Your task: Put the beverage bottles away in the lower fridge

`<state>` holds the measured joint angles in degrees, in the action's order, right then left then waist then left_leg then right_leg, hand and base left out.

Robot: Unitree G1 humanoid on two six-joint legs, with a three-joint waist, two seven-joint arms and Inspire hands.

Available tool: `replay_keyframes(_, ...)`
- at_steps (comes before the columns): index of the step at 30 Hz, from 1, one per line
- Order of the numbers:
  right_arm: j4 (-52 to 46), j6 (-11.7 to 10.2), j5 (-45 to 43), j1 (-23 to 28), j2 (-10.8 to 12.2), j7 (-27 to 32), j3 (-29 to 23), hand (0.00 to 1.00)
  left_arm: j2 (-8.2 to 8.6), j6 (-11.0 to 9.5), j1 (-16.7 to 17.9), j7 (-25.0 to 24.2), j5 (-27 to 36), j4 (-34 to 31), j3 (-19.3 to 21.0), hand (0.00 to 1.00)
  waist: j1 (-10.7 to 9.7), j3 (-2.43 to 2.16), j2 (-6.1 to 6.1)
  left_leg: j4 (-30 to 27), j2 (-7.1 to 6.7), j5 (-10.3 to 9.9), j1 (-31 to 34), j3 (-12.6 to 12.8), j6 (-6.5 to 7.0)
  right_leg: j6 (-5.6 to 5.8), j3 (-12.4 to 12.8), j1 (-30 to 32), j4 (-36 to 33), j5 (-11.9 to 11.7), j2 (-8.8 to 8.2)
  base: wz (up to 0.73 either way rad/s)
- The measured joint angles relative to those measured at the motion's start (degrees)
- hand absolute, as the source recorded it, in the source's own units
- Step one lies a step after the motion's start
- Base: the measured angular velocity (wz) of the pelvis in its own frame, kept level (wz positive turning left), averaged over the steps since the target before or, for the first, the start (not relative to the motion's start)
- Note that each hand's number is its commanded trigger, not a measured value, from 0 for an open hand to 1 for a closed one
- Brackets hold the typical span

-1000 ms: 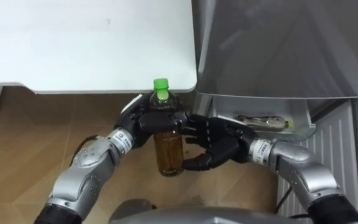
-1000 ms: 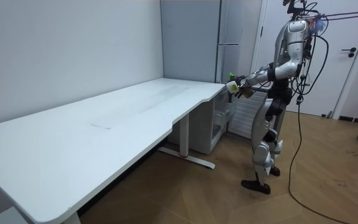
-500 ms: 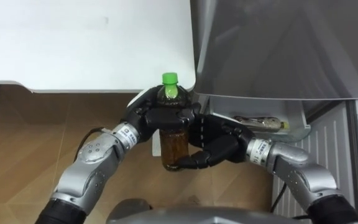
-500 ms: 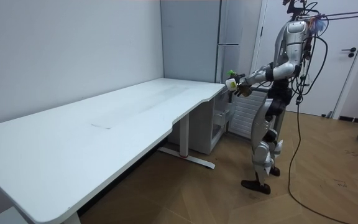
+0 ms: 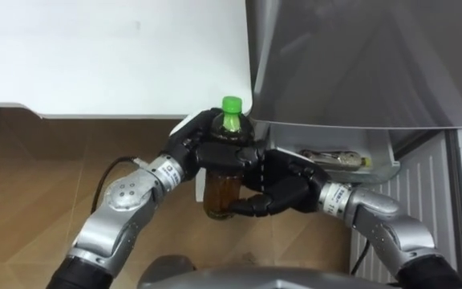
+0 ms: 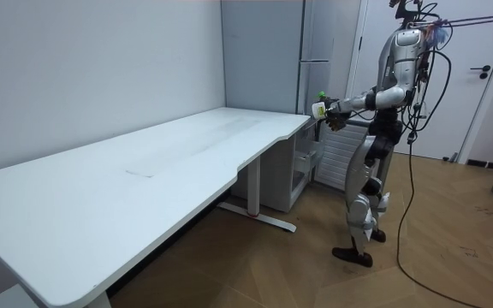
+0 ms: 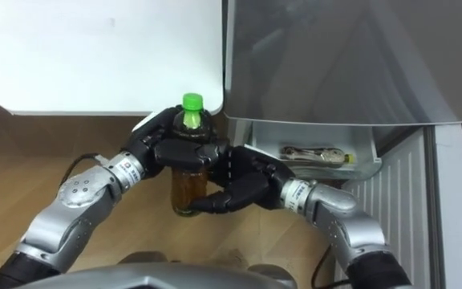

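Note:
A bottle (image 5: 218, 191) of amber drink with a green cap (image 5: 231, 103) is held upright in front of me, between the table corner and the fridge. My left hand (image 5: 215, 152) is curled round its neck and shoulder from the left. My right hand (image 5: 283, 189) wraps its lower body from the right, thumb just above the base. In the right eye view the bottle (image 7: 186, 189) sits between the left hand (image 7: 179, 148) and the right hand (image 7: 243, 189). In the room view I stand at the table's end facing the fridge, with the bottle (image 6: 319, 108) held out at chest height.
The grey fridge (image 5: 359, 56) rises at the right. Below it the lower compartment stands open, with a bottle (image 5: 339, 157) lying on a clear shelf (image 5: 387, 164) and the white ribbed door (image 5: 435, 201) at the far right. The white table (image 5: 111, 48) spans the upper left, above wooden floor (image 5: 38, 177).
The bottle has risen and shifted right toward the fridge, held by both hands. My right hand has closed further round its lower part.

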<state>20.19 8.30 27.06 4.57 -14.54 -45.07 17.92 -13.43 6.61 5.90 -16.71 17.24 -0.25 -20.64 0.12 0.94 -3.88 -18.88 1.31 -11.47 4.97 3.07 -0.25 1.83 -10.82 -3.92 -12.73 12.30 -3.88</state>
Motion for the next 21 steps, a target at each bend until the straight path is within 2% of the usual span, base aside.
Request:
replay_keyframes(2, 0.6, -0.7, 0.1, -0.2, 0.4, 0.6, -0.2, 1.0, -0.01, 0.0, 0.0, -0.7, -0.4, -1.4, -0.8, 1.0, 0.0, -0.01, 0.02, 0.0, -0.01, 0.0, 0.1, 0.0, 0.0, -0.03, 0.0, -0.1, 0.0, 0.0, -0.01, 0.0)
replay_keyframes(4, 1.8, -3.5, 0.1, -0.1, 0.5, 0.5, 0.5, 1.0, 0.26, 0.0, 0.0, -0.7, -0.5, -1.6, -1.0, 1.0, -0.1, -0.06, -0.15, 0.0, 0.02, 0.0, 0.0, 0.0, -0.01, -0.07, 0.0, -0.2, 0.0, 0.0, 0.0, 0.0)
replay_keyframes(6, 2.1, -4.6, 0.1, 0.0, 0.4, 0.5, 0.5, 1.0, 0.37, 0.0, 0.0, -1.0, -0.4, -1.6, -1.0, 1.0, 0.0, -0.05, -0.15, -0.1, 0.0, 0.0, 0.0, 0.0, -0.01, -0.08, 0.1, -0.2, 0.0, -0.1, 0.0, 0.0)
replay_keyframes(12, 2.9, -5.4, 0.6, 0.1, 0.2, 0.5, 0.8, 1.0, 0.33, 0.0, 0.0, -1.5, -1.2, -2.0, -1.6, 1.0, -0.1, 0.0, -0.23, -0.4, 0.08, -0.1, 0.0, 0.0, -0.12, -0.12, 0.2, 0.0, 0.0, -0.1, 0.1, 0.0)
replay_keyframes(21, 3.9, -7.7, 2.1, 1.0, -0.1, 0.4, 1.2, 1.0, 0.33, 0.0, 0.0, -1.4, -1.1, -2.3, -2.3, 1.0, -0.5, 0.01, -0.2, -0.9, 0.14, -0.2, 0.0, 0.0, -0.1, -0.18, 0.6, 0.0, -0.5, -0.1, 0.2, 0.0)
